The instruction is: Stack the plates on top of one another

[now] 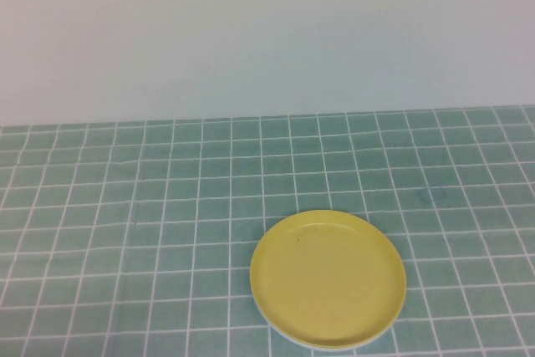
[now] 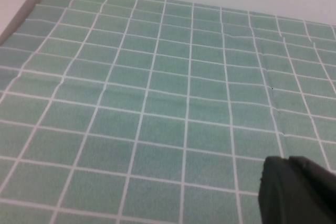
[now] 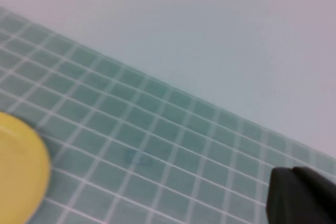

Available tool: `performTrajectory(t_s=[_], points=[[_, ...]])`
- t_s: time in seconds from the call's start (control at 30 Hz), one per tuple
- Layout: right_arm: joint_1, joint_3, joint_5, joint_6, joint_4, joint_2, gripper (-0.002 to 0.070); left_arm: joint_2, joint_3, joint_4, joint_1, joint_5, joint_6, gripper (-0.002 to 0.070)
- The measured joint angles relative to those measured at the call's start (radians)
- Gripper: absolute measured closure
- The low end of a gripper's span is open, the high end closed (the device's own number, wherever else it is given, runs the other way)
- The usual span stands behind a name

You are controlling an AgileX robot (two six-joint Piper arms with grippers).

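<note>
No readable text, label, brand, number or sign anywhere in the three views. The round yellow plastic plate [image 1: 328, 279] has a plain, unmarked face. The green tiled tablecloth with white grid lines [image 1: 125, 232] carries only its pattern.

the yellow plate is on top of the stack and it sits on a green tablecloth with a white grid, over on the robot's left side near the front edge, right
Not quite: the yellow plate lies to the robot's right of centre, as the high view shows. It does top the stack, a pale rim peeking out beneath, on the green grid tablecloth near the front. The left end effector and right end effector show only in their wrist views.
</note>
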Motion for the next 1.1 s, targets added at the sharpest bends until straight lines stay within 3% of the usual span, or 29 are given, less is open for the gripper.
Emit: performTrajectory(t_s=[0.37,1.1], points=[[-0.233,0.195,0.007,0.032,-0.002,-0.313,0.0678,0.0,0.0,0.0,0.0,0.0,0.0,0.0675],[-0.245,0.262,-0.001,0.032,-0.001,-0.381,0.0678,0.0,0.0,0.0,0.0,0.0,0.0,0.0675]])
